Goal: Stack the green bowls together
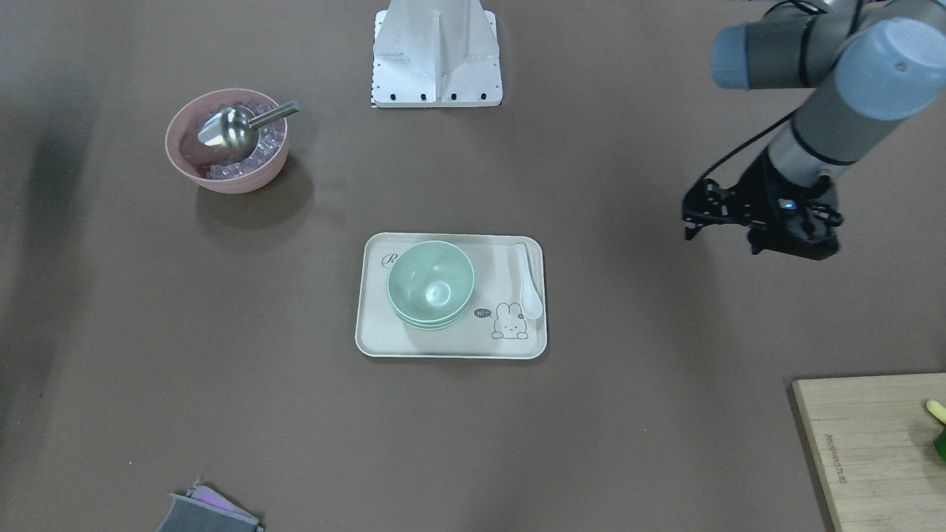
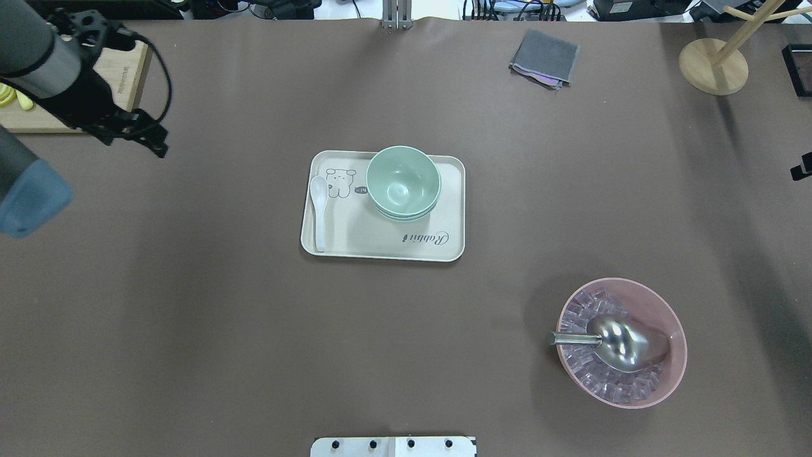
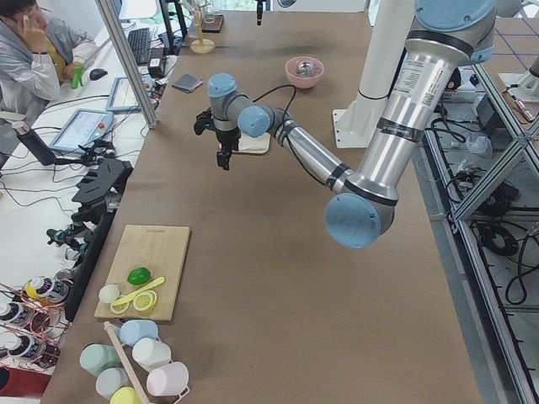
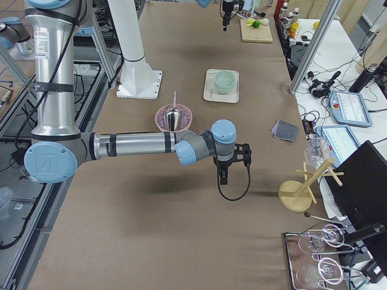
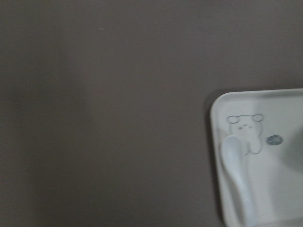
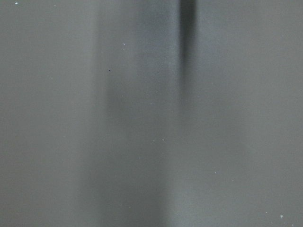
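The green bowls (image 1: 430, 284) sit nested in one stack on the cream tray (image 1: 443, 343) at the table's middle; the stack also shows in the overhead view (image 2: 403, 183) and the exterior right view (image 4: 224, 81). My left gripper (image 2: 120, 130) hangs above bare table well off to the tray's side, pointing down (image 3: 222, 160). Its own body hides the fingers, so I cannot tell whether it is open or shut. My right gripper (image 4: 222, 177) hangs over bare table far from the tray. It barely shows at the overhead view's edge (image 2: 800, 170), so I cannot tell its state. Both hold nothing visible.
A white spoon (image 2: 319, 209) lies on the tray (image 2: 355, 244) beside the stack. A pink bowl (image 2: 622, 343) holds ice cubes and a metal scoop. A cutting board (image 2: 120, 70), a grey cloth (image 2: 544, 58) and a wooden stand (image 2: 713, 63) are at the far side.
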